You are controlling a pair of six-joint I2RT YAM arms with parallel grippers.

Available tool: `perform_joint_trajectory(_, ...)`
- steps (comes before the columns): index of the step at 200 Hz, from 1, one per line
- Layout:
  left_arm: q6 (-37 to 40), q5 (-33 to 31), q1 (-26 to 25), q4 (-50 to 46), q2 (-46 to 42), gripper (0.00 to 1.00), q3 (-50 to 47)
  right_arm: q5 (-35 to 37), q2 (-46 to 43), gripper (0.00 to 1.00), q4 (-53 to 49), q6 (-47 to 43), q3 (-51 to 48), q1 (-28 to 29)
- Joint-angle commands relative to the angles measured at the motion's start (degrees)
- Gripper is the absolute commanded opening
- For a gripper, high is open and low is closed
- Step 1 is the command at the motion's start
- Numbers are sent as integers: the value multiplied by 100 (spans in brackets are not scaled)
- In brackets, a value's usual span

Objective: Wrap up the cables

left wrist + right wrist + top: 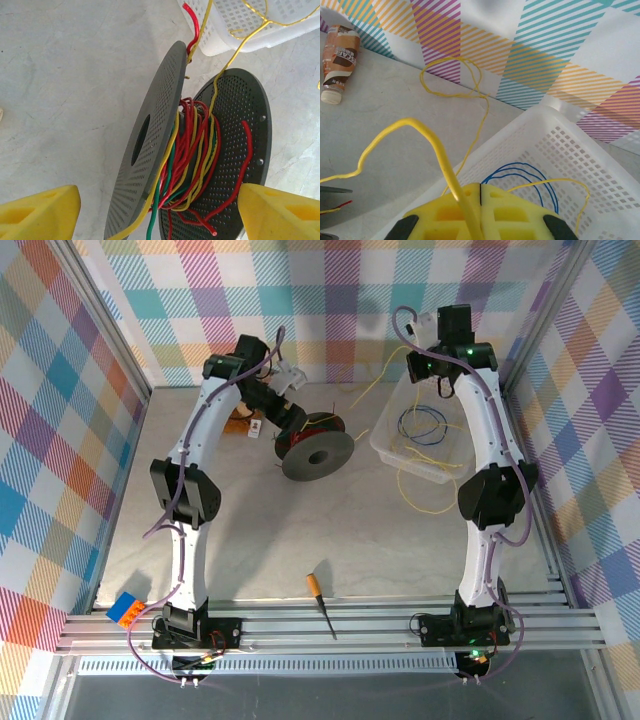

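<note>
Cables [409,120] are what I am winding. One yellow strand is pinched in my right pincer [480,191], whose pads are pressed together on it at the bottom of the right wrist view. From there the strand arches up and runs off the left edge of the frame, just above the dark rim of the spool. Another loose loop curls on the desk [385,95] at upper middle, and a blue wire [517,163] lies in the white basket [570,150] at lower right.

My left pincer [157,192] is spread wide and holds nothing, with its pads in the two lower corners of the left wrist view. The black spool [162,100] stands on edge in the gap ahead of them. Red, green and yellow turns sit on its core, and a yellow strand leaves it toward the basket at upper right.

I judge the wrap to be under way but not finished, since the overhead view shows yellow cables loose in and below the basket, right of centre. Next I need to keep the strand taut and lay it between the flanges. The left pincer should steady or turn the spool without snagging the stray red end [214,232].
</note>
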Motion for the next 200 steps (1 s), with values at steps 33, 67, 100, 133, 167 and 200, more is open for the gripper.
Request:
perform_joint_trajectory(33,210,-143,-154,-304,371,78,392,-13,127,0,19,-53,221,100)
perform_joint_trajectory(67,236,-149,-172,-352,461,74,484,19,152,0,5,-66,222,116)
perform_joint_trajectory(100,291,-161,-172,-525,482,75,467,42,179,0,5,-67,231,114)
perform_joint_trajectory(133,357,9,-115,-645,462,79,475,57,201,0,-20,-94,231,108)
perform_joint_trajectory(167,407,94,-33,-788,484,76,475,108,241,0,-14,-120,231,119)
perform_joint_trajectory(200,410,88,34,-888,507,66,460,78,276,0,20,-91,231,113)
